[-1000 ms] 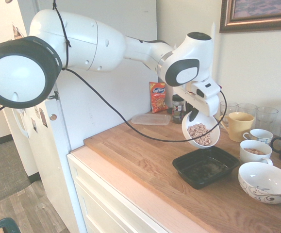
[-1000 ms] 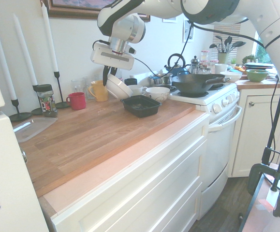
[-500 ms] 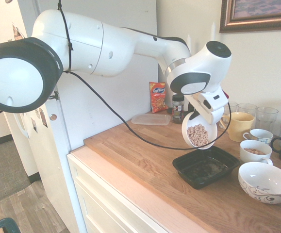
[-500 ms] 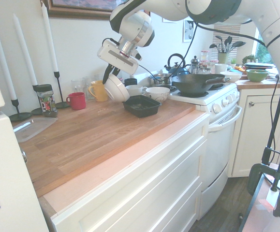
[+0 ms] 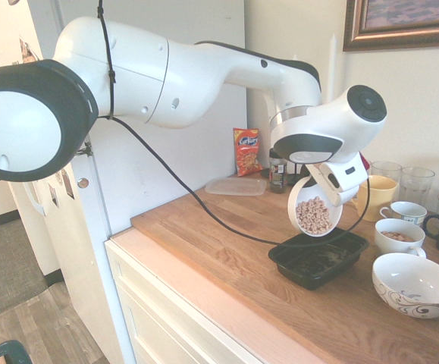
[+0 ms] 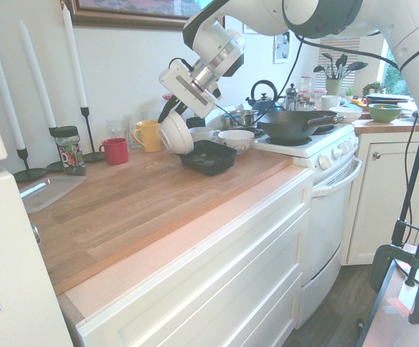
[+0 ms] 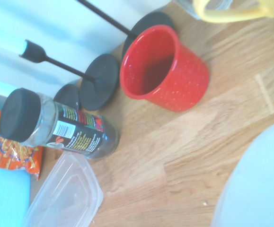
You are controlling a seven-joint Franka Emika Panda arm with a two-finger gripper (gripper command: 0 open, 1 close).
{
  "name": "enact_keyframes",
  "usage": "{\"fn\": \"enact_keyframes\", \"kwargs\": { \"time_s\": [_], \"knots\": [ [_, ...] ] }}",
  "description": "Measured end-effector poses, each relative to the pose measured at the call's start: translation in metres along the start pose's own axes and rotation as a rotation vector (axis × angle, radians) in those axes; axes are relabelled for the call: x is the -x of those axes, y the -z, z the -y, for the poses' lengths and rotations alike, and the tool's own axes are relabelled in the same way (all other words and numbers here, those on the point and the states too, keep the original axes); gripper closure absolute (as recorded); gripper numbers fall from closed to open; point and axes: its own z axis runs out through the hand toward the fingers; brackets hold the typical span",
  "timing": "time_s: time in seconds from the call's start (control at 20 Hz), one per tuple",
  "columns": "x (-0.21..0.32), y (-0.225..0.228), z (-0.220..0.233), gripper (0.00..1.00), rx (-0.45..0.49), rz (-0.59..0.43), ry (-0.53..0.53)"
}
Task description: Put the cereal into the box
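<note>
So the gripper (image 5: 327, 180) is pinched tight on the rim of a white bowl (image 5: 315, 207), and the bowl is tipped almost onto its side right above the far edge of the black box (image 5: 319, 259) on the wooden counter (image 5: 227, 250). The cereal (image 5: 313, 215) is all in the bowl as a clump of little rings, and I can't see any of it in the box yet. My take on doing the pour well: keep the bowl's low lip over the middle of the box rather than its rim, and roll the wrist slowly so the rings slide out instead of dumping and bouncing onto the wood. The box is shallow, so staying low seems smart. Counting stuff: one box, one bowl in the grip, one big patterned bowl (image 5: 415, 284) to the right, two white cups (image 5: 399, 236) beside it, one yellow mug (image 5: 375, 196), one red cup (image 7: 163, 68), one dark-lidded jar (image 7: 56, 127), one orange snack bag (image 5: 247, 151), one clear flat container (image 5: 236, 186), and three tall white candles (image 6: 35, 69) at the far wall.
</note>
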Motion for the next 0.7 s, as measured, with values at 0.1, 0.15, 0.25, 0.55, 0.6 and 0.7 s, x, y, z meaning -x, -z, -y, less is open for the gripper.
{"fn": "enact_keyframes", "kwargs": {
  "time_s": [0.1, 0.15, 0.25, 0.55, 0.6, 0.7],
  "knots": [
    [-0.001, 0.002, 0.0, 1.0, -0.018, 0.007, -0.008],
    [-0.002, 0.003, 0.0, 1.0, -0.033, 0.013, -0.009],
    [-0.004, 0.005, -0.003, 1.0, -0.051, 0.025, -0.016],
    [-0.008, 0.013, -0.005, 1.0, -0.111, 0.049, -0.053],
    [-0.007, 0.014, -0.004, 1.0, -0.127, 0.061, -0.057],
    [-0.007, 0.015, -0.003, 1.0, -0.148, 0.07, -0.067]
  ]
}}
